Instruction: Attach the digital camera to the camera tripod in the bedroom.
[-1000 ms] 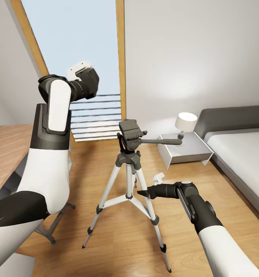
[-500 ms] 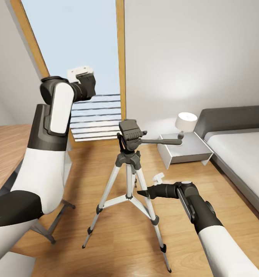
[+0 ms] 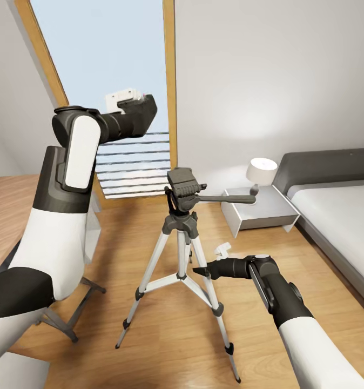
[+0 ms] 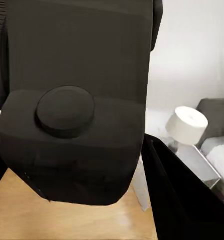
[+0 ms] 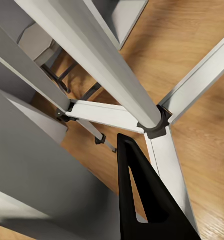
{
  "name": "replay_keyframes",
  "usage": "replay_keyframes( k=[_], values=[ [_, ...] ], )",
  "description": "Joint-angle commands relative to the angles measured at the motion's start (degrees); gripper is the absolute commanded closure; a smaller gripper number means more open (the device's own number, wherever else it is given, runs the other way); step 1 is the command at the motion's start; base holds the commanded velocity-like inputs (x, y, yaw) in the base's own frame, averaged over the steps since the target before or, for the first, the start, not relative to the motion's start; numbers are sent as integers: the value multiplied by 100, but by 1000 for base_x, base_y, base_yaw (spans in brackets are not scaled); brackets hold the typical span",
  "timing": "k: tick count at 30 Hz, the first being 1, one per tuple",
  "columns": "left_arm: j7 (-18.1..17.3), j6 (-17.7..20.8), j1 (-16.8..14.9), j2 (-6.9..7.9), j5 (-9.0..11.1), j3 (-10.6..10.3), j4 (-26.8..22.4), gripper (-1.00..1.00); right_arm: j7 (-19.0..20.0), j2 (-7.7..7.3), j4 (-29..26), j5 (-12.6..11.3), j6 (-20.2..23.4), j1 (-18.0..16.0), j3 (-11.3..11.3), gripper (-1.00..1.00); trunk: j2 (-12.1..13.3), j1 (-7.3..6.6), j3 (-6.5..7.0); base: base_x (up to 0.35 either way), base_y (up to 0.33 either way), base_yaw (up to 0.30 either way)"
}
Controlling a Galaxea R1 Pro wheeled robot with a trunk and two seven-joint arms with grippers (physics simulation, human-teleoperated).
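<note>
Left gripper [image 3: 149, 108]: gripping the digital camera [image 4: 74, 115] — raised by the window [image 3: 103, 81].
Right gripper [image 3: 198, 270]: grip unclear — hovering beside the camera tripod [image 3: 182, 237].

tripod legs [image 3: 155, 265]: silver metal, smooth, satin sheen; same brushed look close up [image 5: 99, 60]
tripod head [image 3: 183, 190]: dark grey, matt, plastic-looking; ribbed top plate
leg joints [image 5: 155, 127]: black, matt
digital camera [image 4: 72, 115]: near-black matt body, smooth, round raised knob
left pincer [image 3: 144, 111]: dark matt casing
right pincer [image 3: 199, 270]: black, matt; finger [image 5: 141, 200] smooth
floor [image 3: 166, 346]: light wood planks, low gloss
surface [image 3: 4, 210]: wood grain top
window frame [image 3: 170, 81]: warm wood
bed [image 3: 338, 216]: white cloth, grey headboard
lamp [image 3: 261, 172]: white matt shade
</note>
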Motion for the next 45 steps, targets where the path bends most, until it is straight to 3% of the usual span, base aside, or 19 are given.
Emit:
replay_keyframes(
  k=[1, 2, 5, 6, 11, 17, 23, 27, 33, 37, 41, 45],
  values=[
    [-205, 46, -7, 28, 15, -3, -24, 100, -16, -7, 258, 263, -86, -4, 0, 100, -8, 5, -12, 0, 0, 0],
    [-745, 65, -7, 94, 32, -10, -80, 100, -16, -7, 258, 263, -86, -4, -1, 100, -8, 5, -12, 0, 0, 0],
    [-1604, 70, -7, 208, 19, -15, -197, 100, -16, -8, 258, 262, -86, -4, -3, 100, -8, 5, -12, 0, 0, 0],
    [-2135, 64, -7, 288, 0, -20, -282, 100, -16, -8, 258, 262, -86, -4, -5, 100, -8, 5, -12, 0, 0, 0],
    [-3073, 3, -7, 553, -44, -20, -435, 100, -16, -8, 258, 263, -86, -4, -1, 100, -8, 5, -12, 0, 0, 0],
    [-3354, 55, -7, 708, -43, -14, -458, 100, -17, -8, 258, 263, -86, -4, -4, 100, -8, 5, -12, 0, 0, 0],
    [-3475, 168, -7, 981, 3, -20, -449, 100, -17, -8, 258, 263, -86, -4, -6, 100, -8, 5, -12, 0, 0, 0],
    [-3523, 201, -7, 1113, 131, -21, -455, 100, -17, -8, 258, 263, -86, -4, -3, 100, -8, 5, -12, 0, 0, 0],
    [-3549, 224, -7, 1220, 675, -40, -532, 100, -17, -8, 258, 263, -86, -4, -4, 100, -8, 5, -12, 0, 0, 0],
    [-3584, 231, -7, 1396, 1044, -197, -547, 100, -17, -8, 258, 268, -86, -4, -2, 100, -8, 5, -12, 0, 0, 0],
    [-3668, 231, -7, 1610, 1250, -463, -556, 100, -17, -8, 258, 271, -86, -4, 0, 100, -8, 5, -12, 0, 0, 0],
    [-3904, 231, -7, 1732, 1321, -623, -601, 100, -17, -8, 258, 270, -86, -4, -4, 100, -8, 5, -12, 0, 0, 0]
  ],
)
